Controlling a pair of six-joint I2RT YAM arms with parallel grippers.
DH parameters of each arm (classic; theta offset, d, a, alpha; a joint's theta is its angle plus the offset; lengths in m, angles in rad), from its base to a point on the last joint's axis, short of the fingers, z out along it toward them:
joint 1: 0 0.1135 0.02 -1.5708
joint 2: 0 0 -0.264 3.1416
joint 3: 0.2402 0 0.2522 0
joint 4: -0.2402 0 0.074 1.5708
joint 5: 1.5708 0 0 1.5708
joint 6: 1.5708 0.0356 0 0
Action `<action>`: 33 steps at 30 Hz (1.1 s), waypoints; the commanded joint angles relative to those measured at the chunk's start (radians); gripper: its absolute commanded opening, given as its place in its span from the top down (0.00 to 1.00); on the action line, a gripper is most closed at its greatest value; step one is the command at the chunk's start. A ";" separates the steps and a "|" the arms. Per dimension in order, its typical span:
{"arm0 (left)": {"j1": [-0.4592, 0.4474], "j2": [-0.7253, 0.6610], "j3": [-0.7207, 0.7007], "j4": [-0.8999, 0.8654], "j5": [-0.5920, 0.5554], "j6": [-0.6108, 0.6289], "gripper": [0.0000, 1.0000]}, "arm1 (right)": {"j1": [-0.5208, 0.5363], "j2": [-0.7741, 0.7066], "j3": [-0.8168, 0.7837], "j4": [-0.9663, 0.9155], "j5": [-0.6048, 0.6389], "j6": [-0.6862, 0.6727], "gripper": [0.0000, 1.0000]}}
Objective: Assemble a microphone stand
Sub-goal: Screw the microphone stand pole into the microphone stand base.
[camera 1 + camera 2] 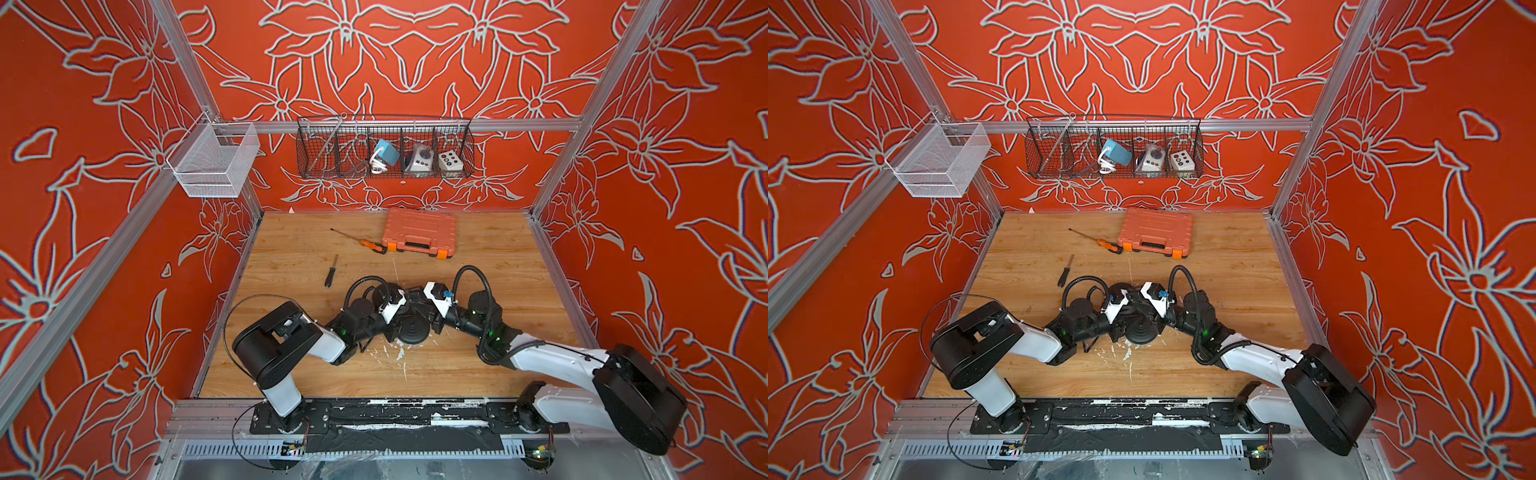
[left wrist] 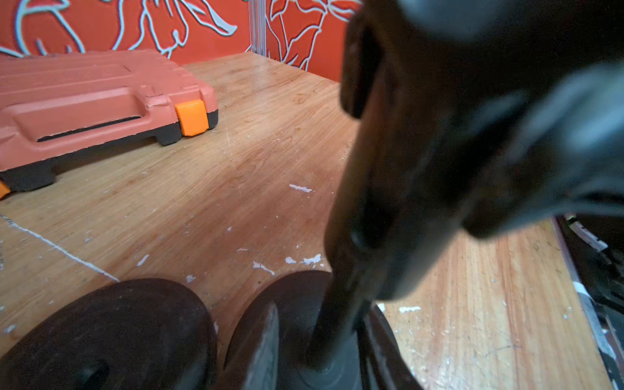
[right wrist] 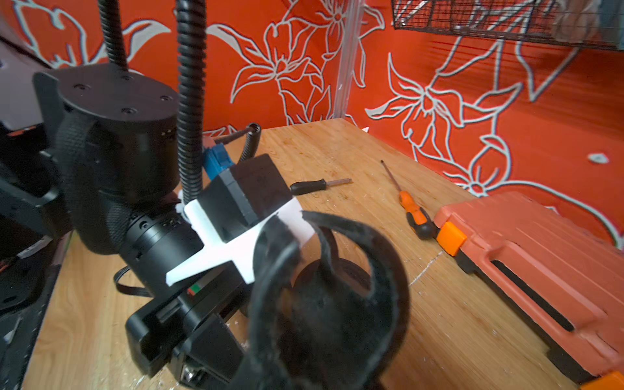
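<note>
Left gripper [image 2: 322, 305]: my jaws stand apart, flanking the post [image 2: 364, 169] well above the round base [image 1: 412, 332], on the table [image 1: 478, 374] at six o'clock from the orange case [image 1: 419, 232]. Right gripper [image 1: 417, 309], by the mic clip [image 3: 324, 304]: state hidden, I cannot tell. Risk: unclamped, the post may lean and tip.

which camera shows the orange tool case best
Both top views show the whole tool case, closed and flat on the table, with every edge in frame. The left wrist view is closer but cuts off one end. The right wrist view also crops it and is slightly blurred.
</note>
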 commanded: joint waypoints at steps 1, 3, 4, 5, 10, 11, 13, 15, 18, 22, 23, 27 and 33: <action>0.005 -0.017 0.062 0.054 -0.001 -0.017 0.62 | 0.061 0.015 -0.058 -0.057 0.264 0.042 1.00; 0.005 -0.011 0.077 0.064 0.008 -0.023 0.62 | 0.084 0.017 -0.078 -0.022 0.323 0.067 1.00; 0.005 -0.003 0.087 0.072 0.014 -0.025 0.62 | 0.098 0.019 -0.083 -0.016 0.348 0.073 1.00; 0.005 0.003 0.095 0.083 0.019 -0.030 0.62 | 0.112 0.023 -0.083 -0.017 0.362 0.074 1.00; 0.005 0.051 0.104 0.177 0.030 -0.052 0.68 | 0.132 0.034 -0.095 0.004 0.386 0.098 1.00; 0.005 0.060 0.105 0.187 0.031 -0.055 0.70 | 0.133 0.035 -0.097 0.007 0.387 0.099 1.00; 0.005 0.078 0.105 0.198 0.029 -0.055 0.76 | 0.132 0.031 -0.098 0.006 0.387 0.099 1.00; 0.005 0.091 0.100 0.210 0.017 -0.051 0.81 | 0.130 0.028 -0.100 0.005 0.378 0.096 1.00; 0.005 0.109 0.086 0.229 -0.021 -0.031 0.88 | 0.118 0.021 -0.101 -0.006 0.328 0.078 1.00; 0.005 0.101 0.073 0.181 -0.064 0.013 0.93 | 0.056 0.005 -0.097 -0.045 0.165 0.050 0.87; 0.005 0.095 0.070 0.156 -0.070 0.027 0.94 | 0.026 -0.004 -0.097 -0.050 0.107 0.048 0.86; 0.005 0.080 0.042 0.121 -0.099 0.058 0.98 | -0.093 -0.046 -0.081 -0.087 -0.108 0.019 0.64; 0.007 0.098 0.029 0.128 -0.107 0.067 0.99 | -0.197 -0.079 0.010 -0.269 -0.303 -0.096 0.27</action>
